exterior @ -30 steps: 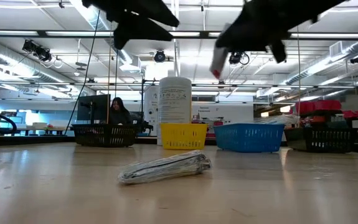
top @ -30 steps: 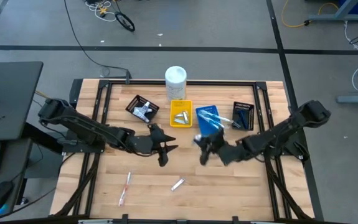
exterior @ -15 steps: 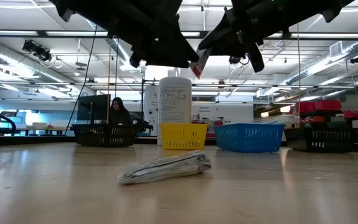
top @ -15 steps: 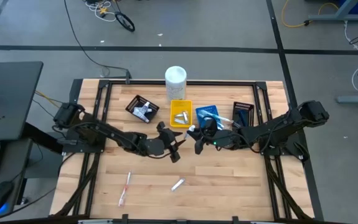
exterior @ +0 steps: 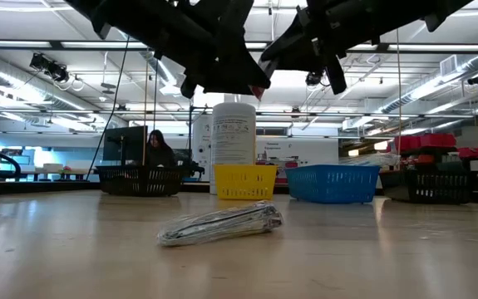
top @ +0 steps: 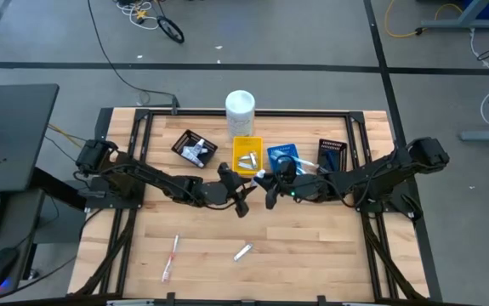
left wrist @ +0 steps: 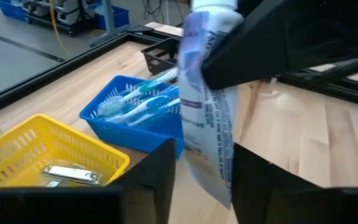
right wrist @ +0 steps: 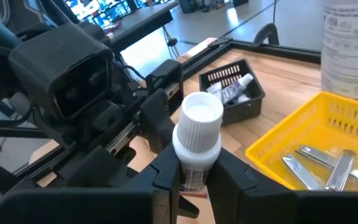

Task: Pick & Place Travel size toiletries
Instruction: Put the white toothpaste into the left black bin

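Your right gripper [right wrist: 188, 177] is clamping a white tube [right wrist: 197, 140] by its capped end, above mid-table in the high view's centre. Your left gripper [left wrist: 200, 186] is meeting it there, fingers apart on either side of the tube's flat end. A silvery sachet [exterior: 220, 223] is lying on the table, lower centre.

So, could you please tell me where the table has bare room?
Free: near edge between pink toothbrush and sachet, and right of it. Crowded: the back trays and mid-table, where both pincers meet at a tube.
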`<action>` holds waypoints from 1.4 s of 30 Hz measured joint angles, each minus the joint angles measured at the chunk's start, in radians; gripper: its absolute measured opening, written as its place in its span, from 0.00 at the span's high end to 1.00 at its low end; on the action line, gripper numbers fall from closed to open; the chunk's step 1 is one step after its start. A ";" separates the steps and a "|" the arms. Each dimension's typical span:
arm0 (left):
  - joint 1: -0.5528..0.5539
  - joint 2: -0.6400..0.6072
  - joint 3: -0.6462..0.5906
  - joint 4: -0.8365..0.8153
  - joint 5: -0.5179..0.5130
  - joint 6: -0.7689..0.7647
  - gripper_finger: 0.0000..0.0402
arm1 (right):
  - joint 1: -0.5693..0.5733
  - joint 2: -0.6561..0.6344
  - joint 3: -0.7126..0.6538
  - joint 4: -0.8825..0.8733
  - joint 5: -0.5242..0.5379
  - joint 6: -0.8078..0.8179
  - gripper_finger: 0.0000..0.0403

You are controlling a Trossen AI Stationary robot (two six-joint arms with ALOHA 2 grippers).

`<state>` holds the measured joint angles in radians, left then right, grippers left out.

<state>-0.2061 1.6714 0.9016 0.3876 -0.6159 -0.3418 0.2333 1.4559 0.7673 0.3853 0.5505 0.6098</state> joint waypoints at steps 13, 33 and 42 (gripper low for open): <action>0.008 0.000 0.000 -0.013 0.018 0.009 0.94 | -0.039 0.000 0.000 -0.035 -0.021 0.018 0.83; 0.033 -0.001 0.000 -0.167 -0.087 -0.014 0.98 | -0.091 0.018 0.000 -0.148 -0.117 -0.016 0.66; 0.118 -0.099 0.001 -0.396 -0.115 -0.041 0.98 | -0.073 0.018 0.000 -0.381 -0.188 0.109 0.66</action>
<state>-0.0880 1.5721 0.9024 -0.0089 -0.7313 -0.3828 0.1604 1.4738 0.7673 0.0041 0.3629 0.7191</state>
